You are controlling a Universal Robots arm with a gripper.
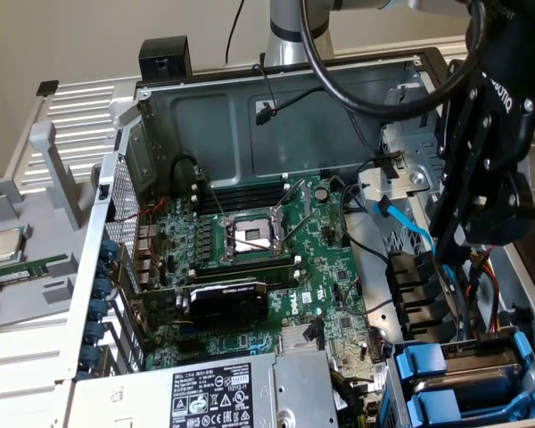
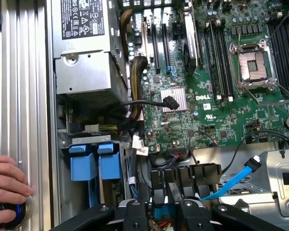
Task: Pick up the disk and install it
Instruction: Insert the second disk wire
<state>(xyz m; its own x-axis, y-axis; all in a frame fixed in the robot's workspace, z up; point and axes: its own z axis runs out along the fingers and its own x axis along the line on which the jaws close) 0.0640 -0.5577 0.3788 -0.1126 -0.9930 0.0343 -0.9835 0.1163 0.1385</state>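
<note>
At the exterior view's left, outside the case wall, a small square processor chip lay on a grey ribbed fixture. Inside the open computer case, the motherboard filled the middle with its socket uncovered, and the power supply sat at the near edge.

Further right, a blue cable ran toward the gripper, which hung over the drive bay by the case's right wall. The disk, taken to be the nearer to it of two blue-framed drives, sat in the bay at the case's near right corner. The other drive was just beside it.

The step looked like work over that bay. Done well, it would call for jaws square to the blue frame and clear of the cable and the loose red and yellow wires.

Whether the jaws were released or clenched on something could not be told. A sliver of blue lay between them, and what it belonged to was unclear. Which drive was the disk was also uncertain. In the wrist view a person's hand rested on a black puck, only partly in view.
</note>
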